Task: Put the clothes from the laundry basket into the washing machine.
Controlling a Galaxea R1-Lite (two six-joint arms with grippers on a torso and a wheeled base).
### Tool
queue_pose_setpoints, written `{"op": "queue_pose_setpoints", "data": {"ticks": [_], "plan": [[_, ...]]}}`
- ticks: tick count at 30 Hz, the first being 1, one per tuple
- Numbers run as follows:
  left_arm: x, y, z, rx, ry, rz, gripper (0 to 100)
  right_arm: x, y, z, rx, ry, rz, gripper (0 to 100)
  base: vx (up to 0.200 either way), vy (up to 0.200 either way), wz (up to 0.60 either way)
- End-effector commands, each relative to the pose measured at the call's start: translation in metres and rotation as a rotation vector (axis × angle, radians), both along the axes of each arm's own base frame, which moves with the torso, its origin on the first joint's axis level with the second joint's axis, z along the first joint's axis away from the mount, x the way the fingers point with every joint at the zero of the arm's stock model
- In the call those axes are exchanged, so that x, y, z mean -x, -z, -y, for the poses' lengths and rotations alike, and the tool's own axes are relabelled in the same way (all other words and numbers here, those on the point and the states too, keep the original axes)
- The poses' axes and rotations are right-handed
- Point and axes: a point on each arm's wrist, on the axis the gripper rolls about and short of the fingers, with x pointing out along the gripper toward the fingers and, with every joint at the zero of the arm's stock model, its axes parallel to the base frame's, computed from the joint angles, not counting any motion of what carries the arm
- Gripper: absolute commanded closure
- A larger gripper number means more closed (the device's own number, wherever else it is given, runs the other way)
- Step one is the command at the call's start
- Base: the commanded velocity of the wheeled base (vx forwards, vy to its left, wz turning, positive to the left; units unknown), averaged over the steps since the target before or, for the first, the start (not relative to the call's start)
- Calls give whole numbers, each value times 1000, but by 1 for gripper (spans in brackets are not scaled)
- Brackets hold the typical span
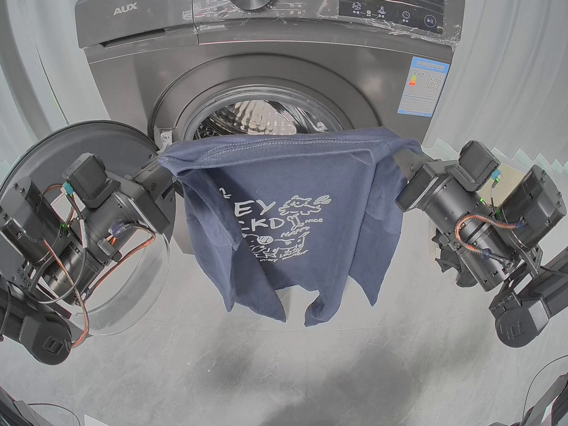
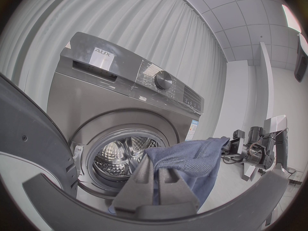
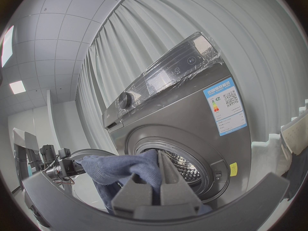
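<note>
navy T-shirt [image 1: 307, 178], white print | hanging spread out | before open washing machine [image 1: 136, 78]

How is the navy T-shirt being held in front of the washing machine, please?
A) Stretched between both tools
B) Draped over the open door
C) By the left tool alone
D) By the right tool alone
A: the left tool and the right tool each pinch one top corner of the navy T-shirt, which hangs spread before the washing machine.

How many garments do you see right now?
1: a navy T-shirt held between the left gripper and right gripper before the open drum; others may be hidden inside.
</note>
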Motion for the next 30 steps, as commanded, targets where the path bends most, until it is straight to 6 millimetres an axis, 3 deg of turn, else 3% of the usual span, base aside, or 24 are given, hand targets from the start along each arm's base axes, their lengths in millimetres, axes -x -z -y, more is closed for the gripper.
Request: {"op": "queue_pose_setpoints", "data": {"ticks": [1,30], "plan": [[-1,3,0,-4,-3,-9,100,2,4,0,10,-3,-13,100,0,0,0],[2,6,4,-9,15,-13,100,2,8,-1,20,-12,-25,100,0,0,0]]}}
